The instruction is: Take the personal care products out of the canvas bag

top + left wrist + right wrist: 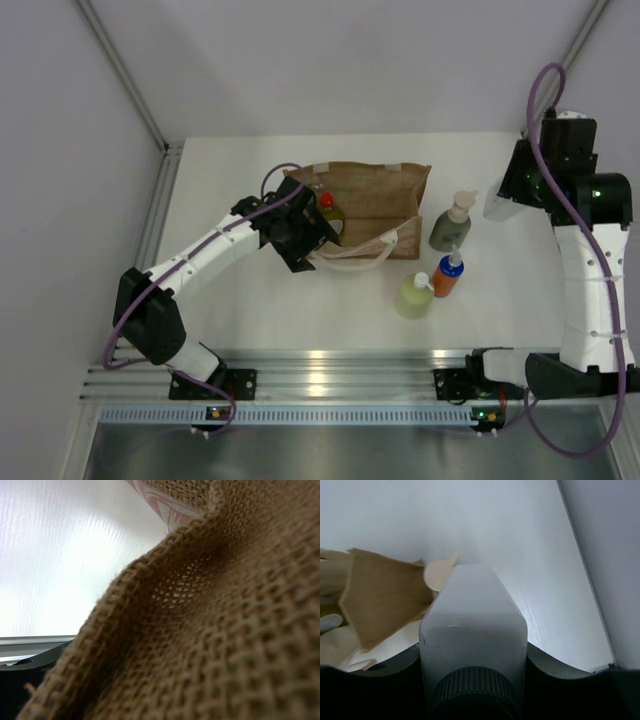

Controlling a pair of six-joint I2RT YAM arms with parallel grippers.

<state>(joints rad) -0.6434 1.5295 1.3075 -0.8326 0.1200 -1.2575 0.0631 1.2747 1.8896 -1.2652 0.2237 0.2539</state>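
Left tool [305, 232] is at the left end of the canvas bag [375, 195], pressed up against the rim. The left wrist view is mostly close-up tan weave with a strip of table behind it, and one dark finger shows at the lower left. The tool is released.

Yellow red-capped bottle [330, 210] sits at that same left end of the bag, right beside the left tool and touching or nearly so. It isn't gripped, but I can't tell whether it's inside the rim or just on it.

Right tool [510, 195] is up near the far right corner of the table [300, 310], well apart from the bag. It's clenched on the silvery tube [472, 625]. In the right wrist view the tube lies between the two dark fingers, with its dark ribbed cap toward the camera and its flat end pointing away.

The bag is mid-table toward the far edge, long side parallel to that edge, with cream handles hanging off its near side.

Out of the bag and standing upright on the table, off its right end:
- grey-green beige-pump bottle [452, 225], just beside the bag's right end
- orange blue-capped bottle [449, 275], nearer the near edge than the pump bottle
- pale-green white-capped bottle [414, 296], just left of the orange one and closest to the near edge

The orange and pale-green bottles are close together, maybe touching. The pump bottle stands apart from both.
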